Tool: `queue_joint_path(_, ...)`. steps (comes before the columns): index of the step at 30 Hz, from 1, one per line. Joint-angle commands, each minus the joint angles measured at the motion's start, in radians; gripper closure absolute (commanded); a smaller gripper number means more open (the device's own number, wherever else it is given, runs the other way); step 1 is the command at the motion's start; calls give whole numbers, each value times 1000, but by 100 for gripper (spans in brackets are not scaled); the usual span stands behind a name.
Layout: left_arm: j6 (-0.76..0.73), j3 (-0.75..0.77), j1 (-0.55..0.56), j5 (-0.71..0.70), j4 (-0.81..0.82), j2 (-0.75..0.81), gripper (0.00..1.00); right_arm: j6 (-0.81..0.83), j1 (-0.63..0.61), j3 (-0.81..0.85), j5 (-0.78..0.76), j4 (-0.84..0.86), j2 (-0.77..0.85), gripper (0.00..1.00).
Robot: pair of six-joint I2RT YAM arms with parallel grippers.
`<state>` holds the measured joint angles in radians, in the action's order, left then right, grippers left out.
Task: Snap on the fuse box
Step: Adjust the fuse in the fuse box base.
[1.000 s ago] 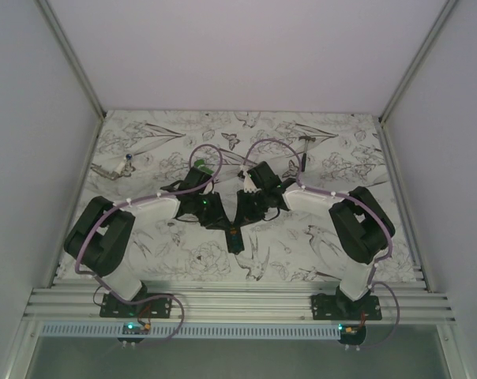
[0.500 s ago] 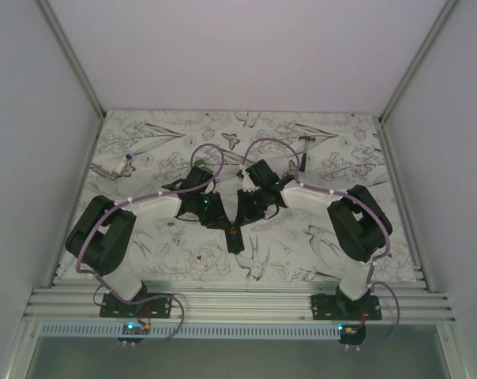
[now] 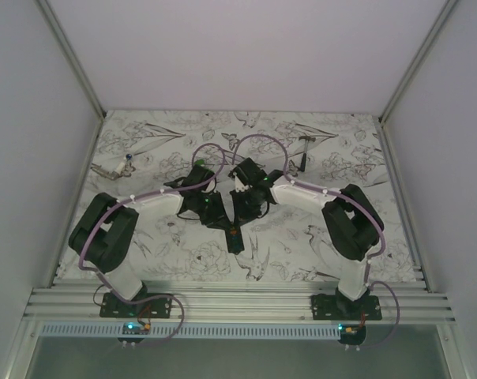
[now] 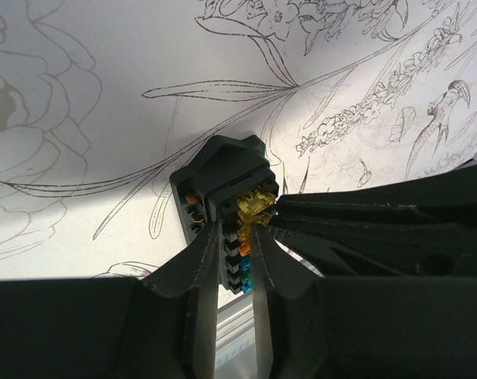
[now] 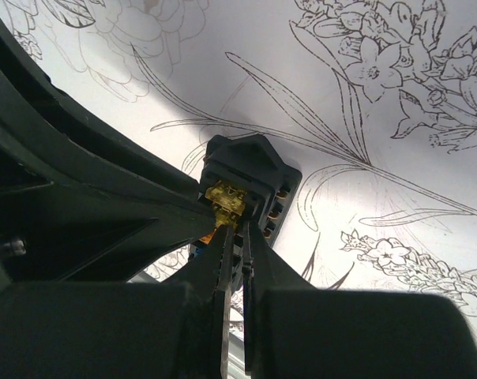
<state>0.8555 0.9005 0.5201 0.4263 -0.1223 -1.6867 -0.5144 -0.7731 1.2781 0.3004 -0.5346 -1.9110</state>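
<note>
The fuse box (image 3: 235, 236) is a small black oblong box on the flowered table between the two arms. In the left wrist view the fuse box (image 4: 223, 170) shows yellow, orange and blue fuses along its middle. My left gripper (image 4: 237, 230) is shut on its fuse row, at the middle of the top view (image 3: 223, 223). My right gripper (image 5: 240, 229) is shut on a thin rib of the fuse box (image 5: 250, 167) right beside the yellow fuses, opposite the left gripper (image 3: 243, 216). The far end of the box is hidden by the fingers.
A small green piece (image 3: 200, 164) lies behind the left wrist. A dark hammer-shaped tool (image 3: 302, 151) lies at the back right. A small metal object (image 3: 117, 166) lies at the back left. White walls close in the table on three sides.
The right arm has swung its wrist to the left and closer over the fuse box. The left arm has shifted slightly toward the middle. The fuse box stays in place.
</note>
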Motion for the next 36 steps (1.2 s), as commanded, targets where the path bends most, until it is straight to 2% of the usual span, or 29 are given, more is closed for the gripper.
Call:
queue_joint_path(1,-5,-87,101,-57,-37,-182,96,14,-120,-83,-167,-14,-234,96)
queue_joint_path(7,-10,-94,100,-54,-37,-166,99,25,-136,-86,-198,-13,-220,97)
queue_joint_path(13,-32,-20,89,-58,-36,-27,87,42,-125,-53,-157,48,-40,92)
queue_joint_path(19,-38,56,73,-54,-38,45,76,27,-74,-45,-107,119,113,85)
queue_joint_path(25,-26,51,48,-62,-39,94,65,2,-25,-93,-11,198,192,78)
queue_joint_path(28,-24,51,42,-64,-38,105,61,-34,4,-144,41,253,220,71)
queue_joint_path(31,-26,49,31,-70,-39,97,60,-58,26,-170,51,278,223,70)
queue_joint_path(36,-27,63,17,-43,-38,45,64,-88,42,-196,52,307,189,69)
